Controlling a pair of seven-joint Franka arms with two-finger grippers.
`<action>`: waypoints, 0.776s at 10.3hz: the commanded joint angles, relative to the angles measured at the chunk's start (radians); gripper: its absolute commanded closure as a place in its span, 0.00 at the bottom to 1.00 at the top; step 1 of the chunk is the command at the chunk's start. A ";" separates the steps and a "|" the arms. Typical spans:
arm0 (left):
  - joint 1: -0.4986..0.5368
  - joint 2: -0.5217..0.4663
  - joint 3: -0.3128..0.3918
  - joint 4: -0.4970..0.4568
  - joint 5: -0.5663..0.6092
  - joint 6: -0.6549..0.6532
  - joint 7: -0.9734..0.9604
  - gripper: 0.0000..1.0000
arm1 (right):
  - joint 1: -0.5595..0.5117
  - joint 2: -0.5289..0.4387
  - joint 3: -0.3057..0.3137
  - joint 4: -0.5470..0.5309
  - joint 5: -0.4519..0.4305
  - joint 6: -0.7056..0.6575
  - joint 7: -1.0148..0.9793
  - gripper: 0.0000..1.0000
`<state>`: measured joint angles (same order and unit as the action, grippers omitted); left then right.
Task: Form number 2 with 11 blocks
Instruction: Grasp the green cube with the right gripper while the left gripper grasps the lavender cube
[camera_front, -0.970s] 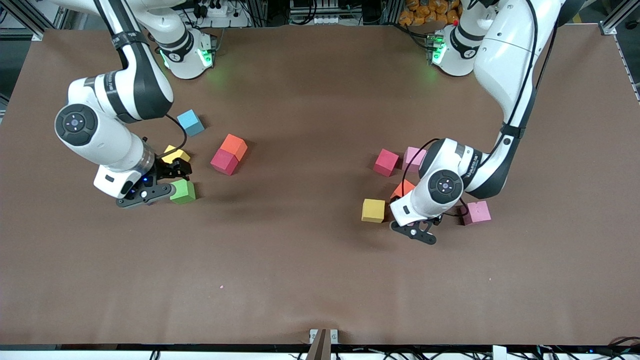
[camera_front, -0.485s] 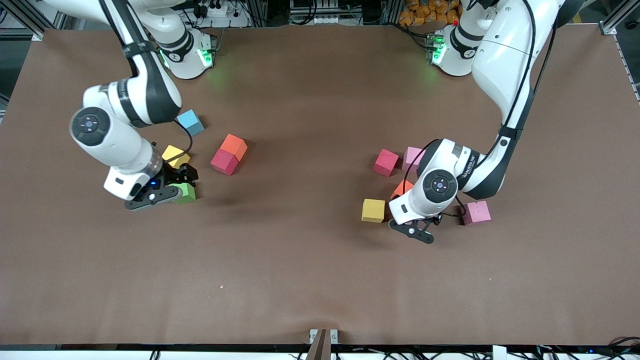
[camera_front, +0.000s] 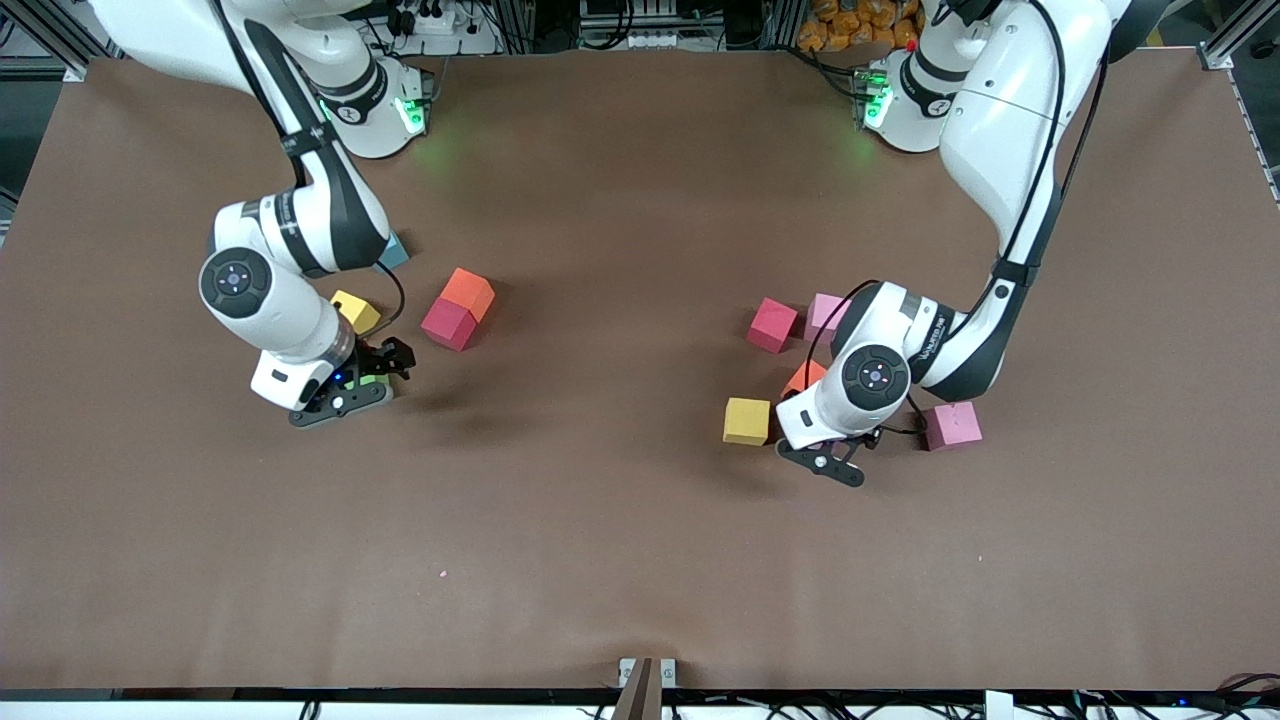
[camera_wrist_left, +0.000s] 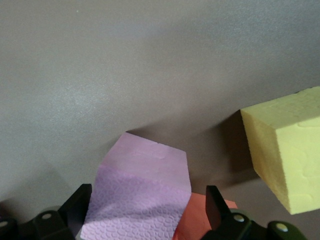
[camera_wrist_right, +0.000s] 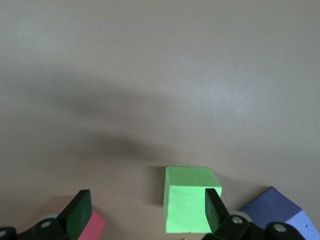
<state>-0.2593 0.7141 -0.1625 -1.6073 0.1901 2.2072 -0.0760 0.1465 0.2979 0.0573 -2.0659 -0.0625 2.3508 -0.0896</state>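
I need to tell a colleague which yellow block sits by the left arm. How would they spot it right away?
Go to the left arm's end of the table, where the left gripper hangs open over a purple block. The yellow block sits beside that gripper, toward the table's middle. The neighbouring cubes are orange, red and pink.

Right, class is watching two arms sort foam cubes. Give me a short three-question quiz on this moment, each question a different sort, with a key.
1. True or false: the number 2 is already built.
2. The right gripper, open, is coming down over which cube? A green, B yellow, C light-blue.
3. Fill in: between the open fingers of the left gripper lies a ____ cube.

Key: 1 false, the cubes lie scattered. 2 A, the green cube. 3 purple, the purple cube.
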 joint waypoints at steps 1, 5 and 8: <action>0.002 -0.002 0.004 -0.006 0.023 0.000 0.024 0.26 | -0.060 -0.005 0.007 -0.081 -0.022 0.111 -0.016 0.00; 0.006 -0.014 0.009 0.007 0.022 -0.009 0.048 1.00 | -0.102 0.003 0.004 -0.135 -0.030 0.163 -0.068 0.00; 0.017 -0.097 0.008 0.096 0.000 -0.166 0.045 1.00 | -0.145 0.006 0.009 -0.166 -0.020 0.200 -0.095 0.00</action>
<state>-0.2477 0.6815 -0.1526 -1.5526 0.1902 2.1489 -0.0384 0.0144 0.3109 0.0527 -2.2058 -0.0701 2.5234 -0.1827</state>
